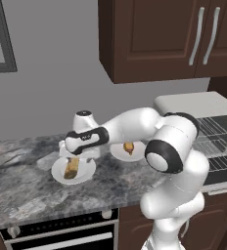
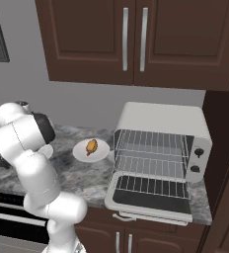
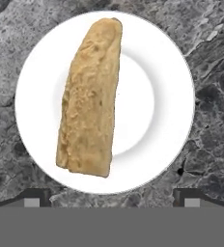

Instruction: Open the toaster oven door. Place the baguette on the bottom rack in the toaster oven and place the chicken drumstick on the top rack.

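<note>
The baguette point(image 3: 90, 96) lies on a white plate point(image 3: 167, 96) on the marble counter, left of the toaster oven. My gripper point(image 3: 111, 198) hovers straight above it, open, one fingertip point(image 3: 36, 198) on each side of the plate's near rim. From the left base the gripper point(image 1: 76, 156) hangs just over the baguette point(image 1: 71, 168). The chicken drumstick point(image 2: 91, 147) rests on a second plate point(image 2: 102, 153) nearer the oven. The toaster oven point(image 2: 161, 118) stands with its door point(image 2: 151, 197) folded down flat. Inside it show the top rack point(image 2: 153, 141) and the bottom rack point(image 2: 151, 165), both bare.
Dark wood wall cabinets point(image 2: 131, 39) hang above the counter. A range with knobs point(image 1: 61, 229) sits under the counter's front edge at the left. My own arm point(image 1: 169, 146) stretches across between the oven and the two plates.
</note>
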